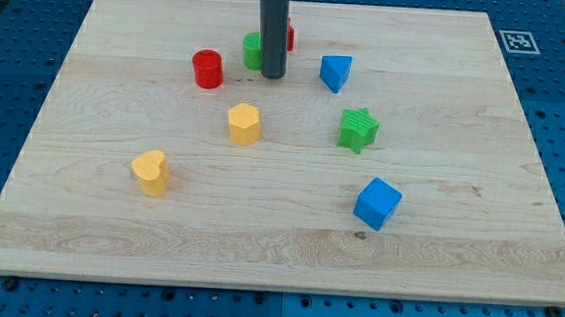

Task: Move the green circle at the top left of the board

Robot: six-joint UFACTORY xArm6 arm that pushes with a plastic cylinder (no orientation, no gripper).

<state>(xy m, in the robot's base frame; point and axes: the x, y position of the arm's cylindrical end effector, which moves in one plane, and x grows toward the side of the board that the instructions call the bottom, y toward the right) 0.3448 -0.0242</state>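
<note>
Near the board's [517, 173] top middle, my tip [272, 76], a bare rod holding nothing, touches the green circle's [253, 51] right side, so a steady leftward-upward push should steer it clear of the red cylinder [207, 68].

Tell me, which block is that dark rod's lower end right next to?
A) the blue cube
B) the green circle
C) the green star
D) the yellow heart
B: my tip sits against the right edge of the green circle near the view's top, while the blue cube, yellow heart and green star lie well apart from it.
</note>
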